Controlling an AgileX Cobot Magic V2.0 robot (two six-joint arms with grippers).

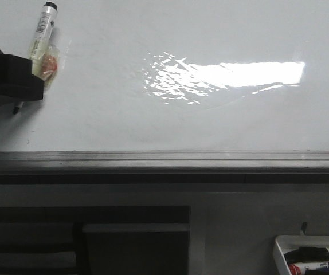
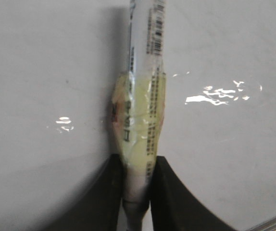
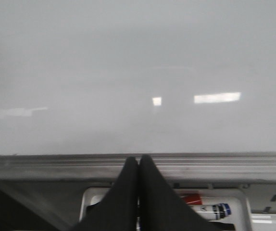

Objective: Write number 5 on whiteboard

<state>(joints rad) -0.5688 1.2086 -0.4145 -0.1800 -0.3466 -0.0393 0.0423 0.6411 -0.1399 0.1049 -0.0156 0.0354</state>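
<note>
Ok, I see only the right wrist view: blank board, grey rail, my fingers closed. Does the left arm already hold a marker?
Observer: Yes. The left fingers are shut on a marker, as the left wrist view shows.
Operator: Is it a bare marker?
Observer: No. A yellowish tape wrap goes around its barrel just above the grip.
Operator: And where is it over the board?
Observer: In the front view it is at the far left of the whiteboard, with the black end pointing up and away.
Operator: Is anything written there?
Observer: No stroke shows in the front view, only a bright glare patch near the middle.
</note>
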